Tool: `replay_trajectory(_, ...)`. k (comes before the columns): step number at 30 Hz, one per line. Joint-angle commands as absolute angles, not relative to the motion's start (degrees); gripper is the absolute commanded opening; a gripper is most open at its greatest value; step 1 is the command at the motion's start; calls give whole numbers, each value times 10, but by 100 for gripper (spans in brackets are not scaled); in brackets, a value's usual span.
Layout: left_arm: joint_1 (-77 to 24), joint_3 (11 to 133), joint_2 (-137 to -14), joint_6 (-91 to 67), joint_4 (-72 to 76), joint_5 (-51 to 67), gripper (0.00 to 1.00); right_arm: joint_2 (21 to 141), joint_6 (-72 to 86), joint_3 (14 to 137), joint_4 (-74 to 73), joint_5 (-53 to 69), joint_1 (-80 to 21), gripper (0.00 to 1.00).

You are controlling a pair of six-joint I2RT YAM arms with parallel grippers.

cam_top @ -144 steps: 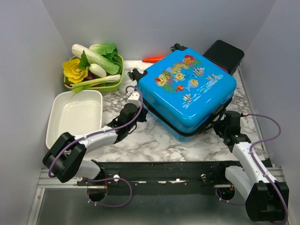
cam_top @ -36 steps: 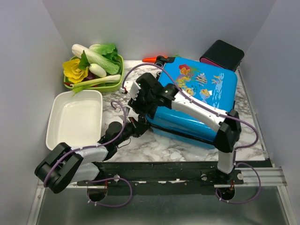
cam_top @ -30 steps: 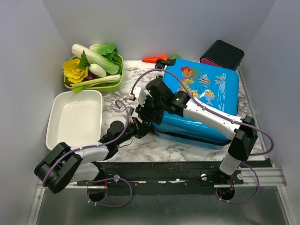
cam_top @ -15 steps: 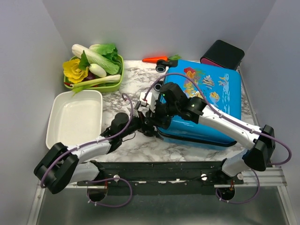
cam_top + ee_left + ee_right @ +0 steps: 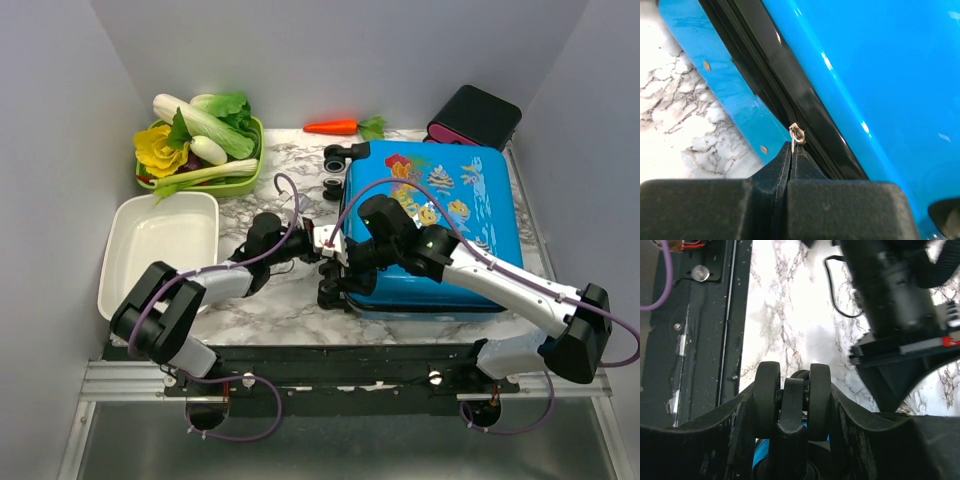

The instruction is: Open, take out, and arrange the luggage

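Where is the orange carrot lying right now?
In the top view, the carrot lies at the far edge of the table, between the green basket and the black box, just behind the luggage.

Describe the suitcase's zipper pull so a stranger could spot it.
Find the big blue luggage on the marble table. Follow the black zipper band round its side to the left fingers: the zipper pull is the small silvery tab pinched there, the only metal glint on that dark strip.

Luggage [image 5: 470, 190] shell glossy plastic; table [image 5: 262, 310] marbled, smooth.
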State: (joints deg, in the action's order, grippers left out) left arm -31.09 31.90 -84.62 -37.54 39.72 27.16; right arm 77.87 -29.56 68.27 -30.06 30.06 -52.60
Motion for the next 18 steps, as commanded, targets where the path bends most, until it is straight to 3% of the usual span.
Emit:
replay_trajectory(1, -233, 395, -874, -340, 461, 111, 0, 726, -323, 656, -362, 456, -532, 1)
replay_trajectory(12, -180, 555, -1000, -345, 409, 25, 0, 705, -349, 624, -446, 469, -533, 1)
replay_trajectory(18, -114, 644, -1090, -427, 457, 138, 0, 681, -337, 598, -469, 460, -533, 1)
